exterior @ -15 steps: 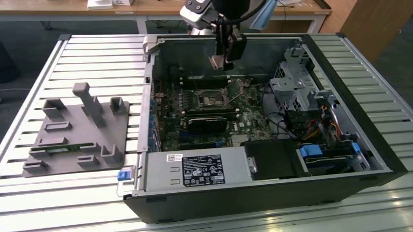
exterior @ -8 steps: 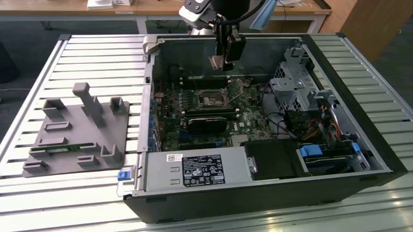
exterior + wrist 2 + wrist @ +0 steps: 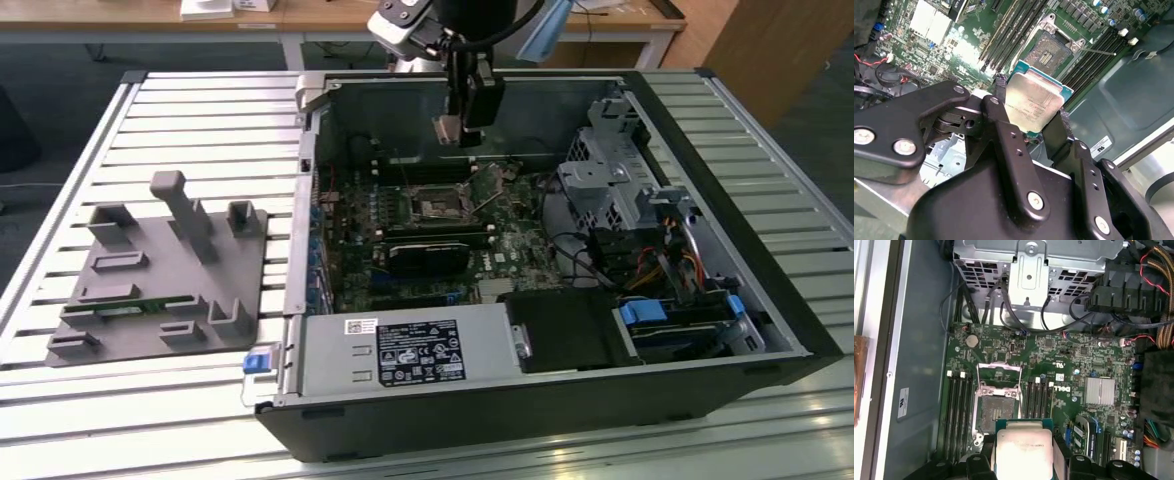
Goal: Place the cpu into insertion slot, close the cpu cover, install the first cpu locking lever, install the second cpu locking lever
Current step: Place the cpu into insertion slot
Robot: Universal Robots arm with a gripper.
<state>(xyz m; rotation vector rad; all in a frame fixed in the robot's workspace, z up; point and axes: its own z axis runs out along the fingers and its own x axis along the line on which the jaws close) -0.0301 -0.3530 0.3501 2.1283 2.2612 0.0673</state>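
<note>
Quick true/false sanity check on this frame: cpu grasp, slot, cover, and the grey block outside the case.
1. The gripper holds the cpu between its fingers. True.
2. The cpu is seated in the insertion slot. False: the slot is empty, and the cpu hangs above the board in the gripper.
3. The cpu cover is shut over the slot. False: it is swung open and stands beside the slot.
4. A grey fixture block sits on the slatted table outside the computer case, towards the exterior view's left. True.
</note>
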